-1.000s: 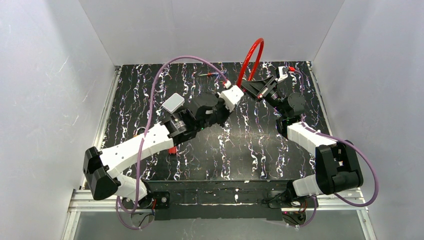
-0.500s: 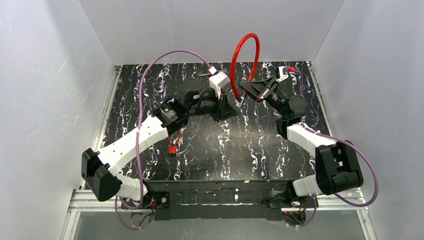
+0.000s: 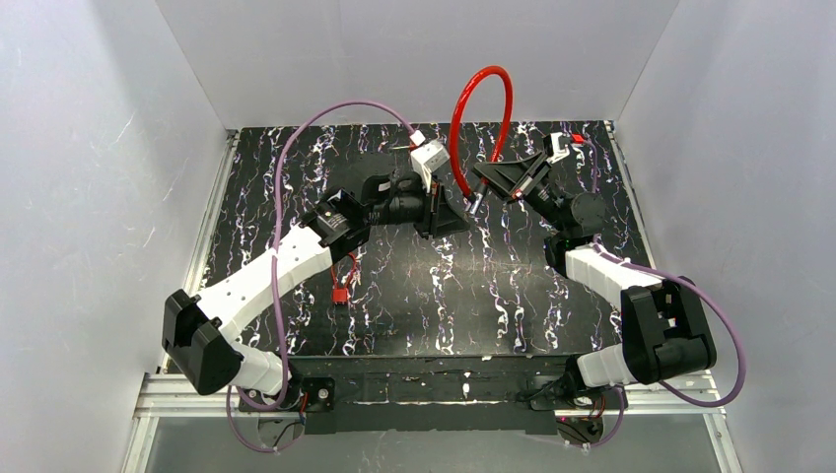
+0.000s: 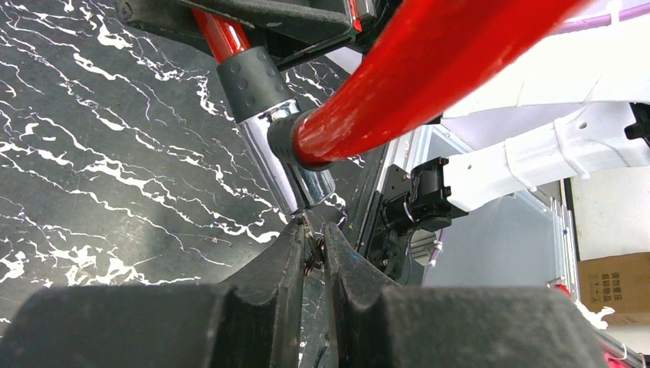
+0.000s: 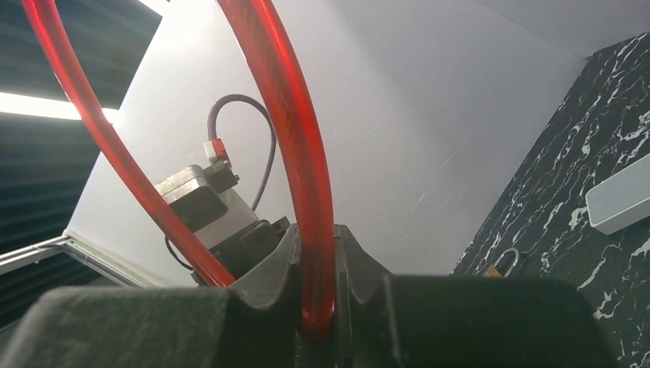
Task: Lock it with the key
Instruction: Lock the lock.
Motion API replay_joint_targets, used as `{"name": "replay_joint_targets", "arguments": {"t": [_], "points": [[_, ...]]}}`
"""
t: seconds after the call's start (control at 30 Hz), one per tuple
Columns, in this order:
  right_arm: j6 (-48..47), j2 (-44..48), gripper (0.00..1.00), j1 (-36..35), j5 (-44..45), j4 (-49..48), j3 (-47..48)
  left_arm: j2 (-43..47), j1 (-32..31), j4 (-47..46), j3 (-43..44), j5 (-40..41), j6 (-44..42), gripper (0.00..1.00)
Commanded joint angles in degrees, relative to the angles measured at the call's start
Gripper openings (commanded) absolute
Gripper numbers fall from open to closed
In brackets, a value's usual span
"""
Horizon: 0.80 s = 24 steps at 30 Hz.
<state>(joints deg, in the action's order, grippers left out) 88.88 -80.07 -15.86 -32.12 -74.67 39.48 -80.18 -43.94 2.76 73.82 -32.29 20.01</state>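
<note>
Our left gripper is clenched on a thin key, whose tip sits at the end face of the chrome lock cylinder. We cannot tell whether it has entered. Our right gripper clamps the red cable loop, held raised above the far middle of the black marbled table.

1. My right gripper pinches the red cable, which loops upward.
2. Beyond the loop sits a grey box with a purple cord.
3. On the black table lie a small padlock and a pale block.
</note>
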Motion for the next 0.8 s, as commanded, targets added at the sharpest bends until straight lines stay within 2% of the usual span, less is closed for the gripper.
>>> {"name": "replay_joint_targets", "arguments": {"t": [0.0,0.27,0.77], "points": [[1.09,1.08,0.01,1.40,5.26,-6.39,1.02,1.32,-0.93,1.38,-1.99,-7.67,-1.37,0.00],[2.40,0.80,0.01,2.69,5.88,-7.58,1.54,2.86,-0.93,2.90,-5.51,-7.97,-3.96,0.00],[0.20,1.51,0.01,3.20,4.33,-4.83,0.83,3.64,-0.94,5.69,-4.92,-5.76,-6.80,0.00]]}}
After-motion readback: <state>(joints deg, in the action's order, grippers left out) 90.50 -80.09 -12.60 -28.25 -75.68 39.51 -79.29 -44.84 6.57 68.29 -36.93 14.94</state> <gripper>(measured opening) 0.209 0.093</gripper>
